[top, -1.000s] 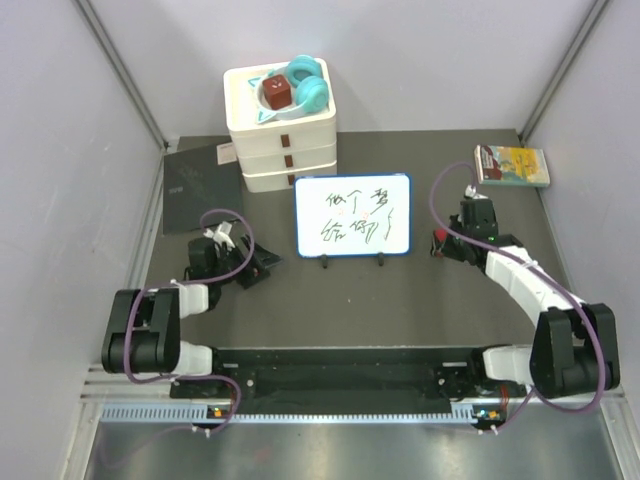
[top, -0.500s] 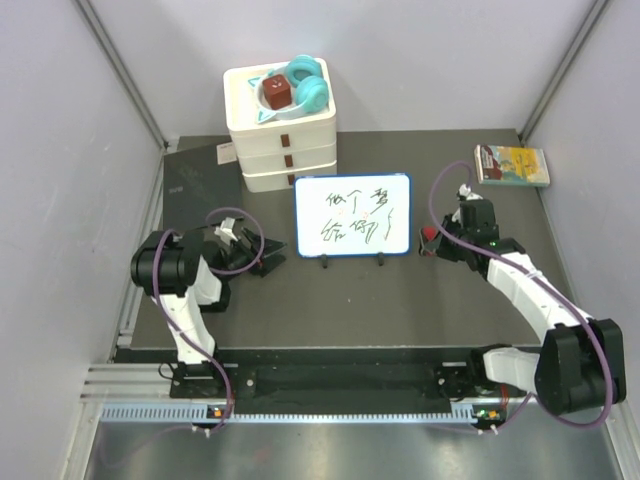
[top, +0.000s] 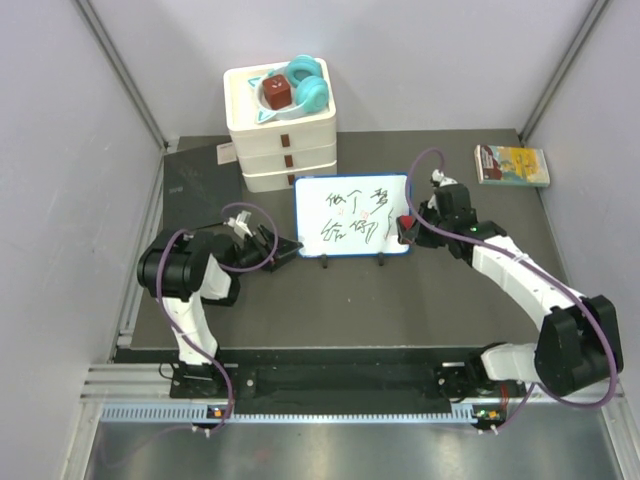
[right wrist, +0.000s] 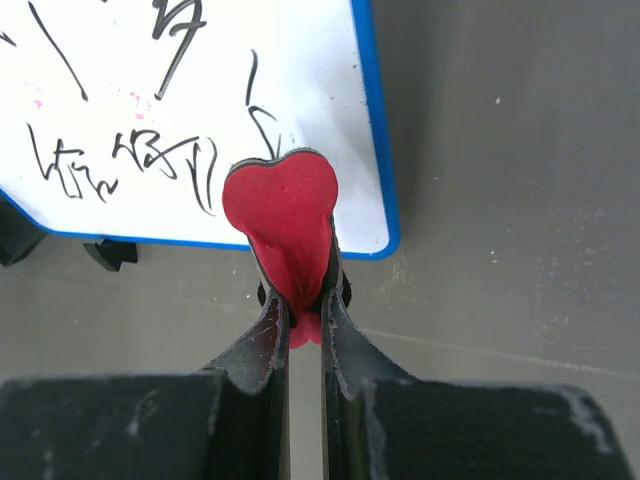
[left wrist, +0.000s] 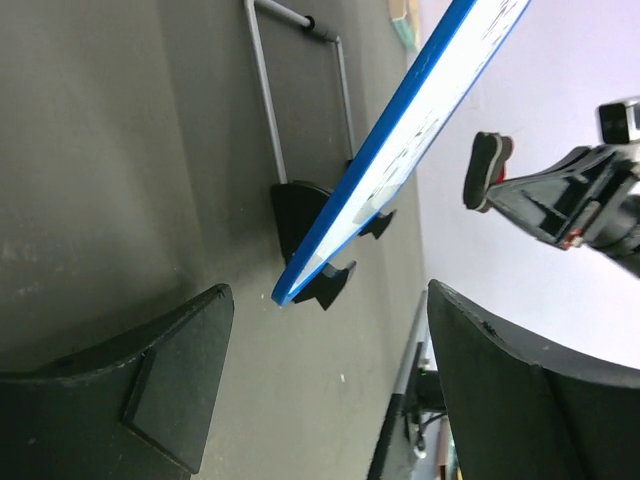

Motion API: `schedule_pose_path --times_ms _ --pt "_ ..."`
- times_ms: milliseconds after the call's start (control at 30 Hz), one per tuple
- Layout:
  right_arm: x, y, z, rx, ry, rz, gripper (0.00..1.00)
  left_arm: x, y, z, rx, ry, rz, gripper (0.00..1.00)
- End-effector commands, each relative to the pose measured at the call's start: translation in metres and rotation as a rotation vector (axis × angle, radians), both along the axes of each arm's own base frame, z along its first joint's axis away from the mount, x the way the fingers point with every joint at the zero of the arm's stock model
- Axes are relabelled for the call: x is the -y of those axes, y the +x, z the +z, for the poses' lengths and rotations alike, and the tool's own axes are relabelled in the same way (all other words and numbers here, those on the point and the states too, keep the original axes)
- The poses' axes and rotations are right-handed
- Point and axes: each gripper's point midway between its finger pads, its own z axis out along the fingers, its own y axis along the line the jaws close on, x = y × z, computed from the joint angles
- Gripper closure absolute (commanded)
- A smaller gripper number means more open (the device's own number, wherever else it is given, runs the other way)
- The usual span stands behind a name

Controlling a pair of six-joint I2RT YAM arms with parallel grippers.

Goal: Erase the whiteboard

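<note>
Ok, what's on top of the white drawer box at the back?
Teal headphones and a dark red block lie in the open top of the drawer box. Whatever is inside the drawers below cannot be seen.

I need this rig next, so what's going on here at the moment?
The two arms are set to erase the whiteboard, which stands propped up between them, covered in black scribbles. The right gripper is shut on a red heart-shaped eraser, held in front of the board's lower right corner. The left gripper is open at the board's lower left corner, with nothing in its grip. None of the writing looks wiped yet.
</note>
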Motion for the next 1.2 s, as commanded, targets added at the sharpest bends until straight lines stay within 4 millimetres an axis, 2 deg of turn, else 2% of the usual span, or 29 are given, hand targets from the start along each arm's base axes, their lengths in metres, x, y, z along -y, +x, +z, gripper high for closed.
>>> schedule_pose_path --times_ms 0,100,167,500,600,967,1033,1067,1167 --pt "-0.012 0.012 0.018 0.044 -0.004 -0.001 1.0 0.0 0.008 -0.006 0.053 0.103 0.022 0.17" --pt "-0.022 0.014 0.023 0.053 0.009 0.017 1.0 0.003 0.01 -0.006 0.065 0.107 0.01 0.19" --pt "-0.03 0.016 0.027 0.062 0.007 0.032 1.0 0.004 0.011 -0.01 0.053 0.116 0.006 0.25" --pt "-0.051 0.026 0.038 0.072 -0.041 0.05 1.0 0.018 0.015 -0.002 0.118 0.097 -0.062 0.37" --pt "-0.053 0.026 0.031 0.058 -0.053 0.049 1.0 0.019 0.016 -0.001 0.129 0.087 -0.068 0.42" --pt "-0.043 0.027 -0.003 -0.004 -0.121 0.001 1.0 0.023 0.017 0.004 0.164 0.059 -0.083 0.44" --pt "-0.038 0.028 -0.008 -0.006 -0.146 -0.022 1.0 0.023 0.018 0.003 0.163 0.053 -0.087 0.47" --pt "-0.037 0.029 -0.009 -0.002 -0.15 -0.026 1.0 0.024 0.018 0.004 0.173 0.052 -0.089 0.53" --pt "-0.033 0.031 -0.014 -0.004 -0.167 -0.039 1.0 0.023 0.019 0.005 0.177 0.051 -0.086 0.55"
